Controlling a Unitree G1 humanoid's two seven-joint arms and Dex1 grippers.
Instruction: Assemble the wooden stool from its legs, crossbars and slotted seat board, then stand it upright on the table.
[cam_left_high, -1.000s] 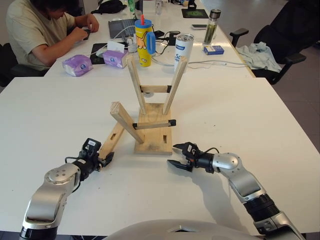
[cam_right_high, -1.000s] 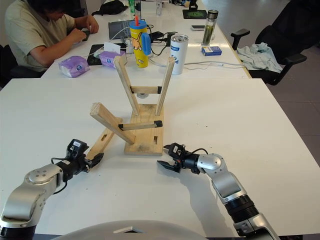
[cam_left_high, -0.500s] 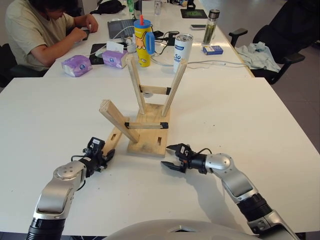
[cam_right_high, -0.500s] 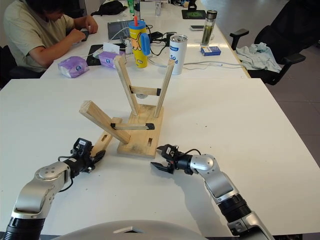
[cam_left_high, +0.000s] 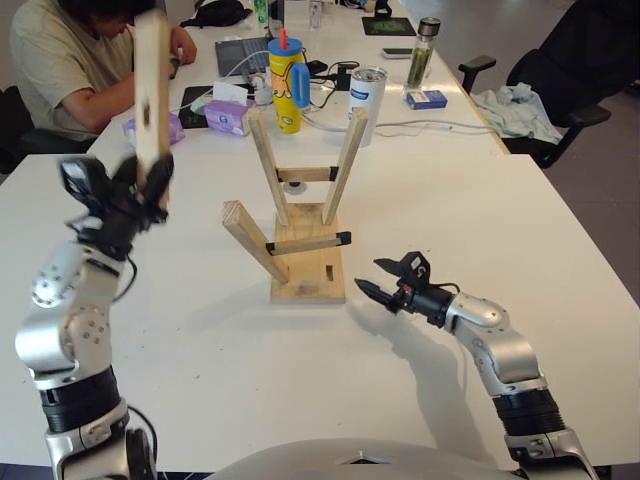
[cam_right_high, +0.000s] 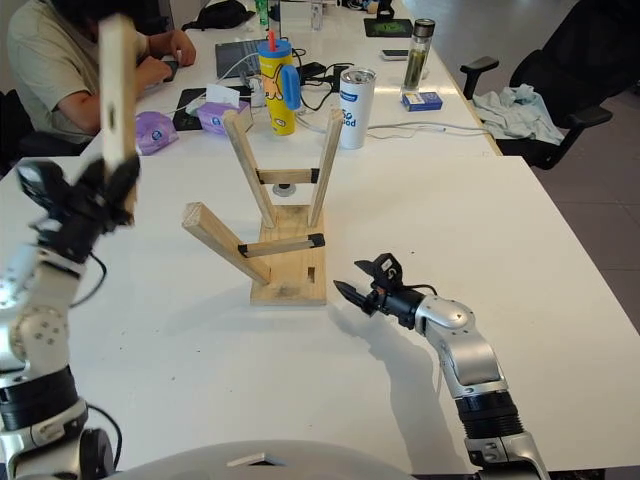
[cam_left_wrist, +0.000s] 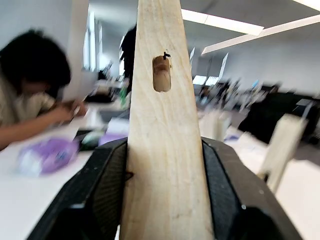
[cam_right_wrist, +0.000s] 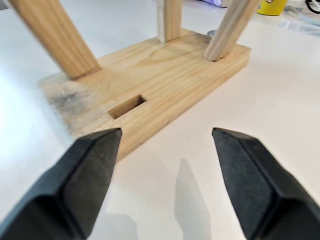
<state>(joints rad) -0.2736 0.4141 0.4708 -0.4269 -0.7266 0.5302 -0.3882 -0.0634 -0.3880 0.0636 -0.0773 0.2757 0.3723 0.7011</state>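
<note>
One second ago the loose pale wooden leg lay flat on the white table, left of the stool. Now the left gripper has carried it high into the air, nearly upright, with both black fingers pressed against its sides (the oval hole in the leg faces the wrist camera). The right gripper has gone from the near edge of the flat slotted wooden seat board to its near right corner. There it hovers just beside the board with its jaws spread wide, holding nothing. The board lies on the table with three legs standing up from it, joined by thin wooden crossbars, and one empty rectangular slot shows near the right gripper. I judge that the fourth leg is now ready to go to this slot, and after that the stool must be turned over. Behind the stool stand a yellow lidded cup with a red straw in it and a white cylindrical tumbler; what they contain is hidden.
</note>
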